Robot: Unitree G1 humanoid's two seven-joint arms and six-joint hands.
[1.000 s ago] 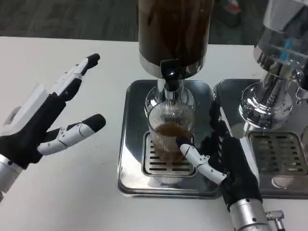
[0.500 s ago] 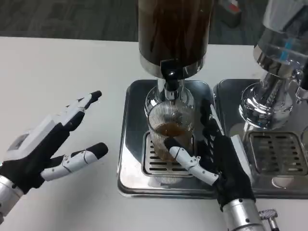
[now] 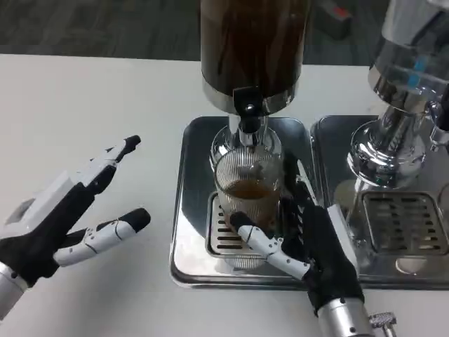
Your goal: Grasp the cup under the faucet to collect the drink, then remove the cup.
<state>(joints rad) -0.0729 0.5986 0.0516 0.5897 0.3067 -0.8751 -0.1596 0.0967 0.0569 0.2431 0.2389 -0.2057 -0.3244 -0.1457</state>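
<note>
Cup (image 3: 247,188): one ribbed clear glass with brown drink in its lower part, upright at frame centre on the slotted grate (image 3: 228,242) of a steel drip tray (image 3: 189,210), directly beneath the black faucet (image 3: 247,105) of a dark-filled dispenser (image 3: 252,45) at top centre. Wrapped from the right and the near side by the right hand (image 3: 309,242), lower centre-right: thumb across the near face of the glass, other fingers up along its right side, not yet gripping, though contact behind the glass is hard to rule out. Hemmed in close there: spout just above the rim, dispenser base behind, tray edges on both sides.

Left hand (image 3: 66,214) at lower left, above bare white table (image 3: 91,98), fingers spread apart and holding nothing, well apart from the tray's left edge. Plenty of open tabletop across the left half of the frame and in the gap between that hand and the tray.

Second dispenser (image 3: 403,98) with a chrome base at upper right, on its own drip tray (image 3: 400,225) just beside the first one, cut by the right edge.

Count: one cup, two dispensers, two trays, two hands.
</note>
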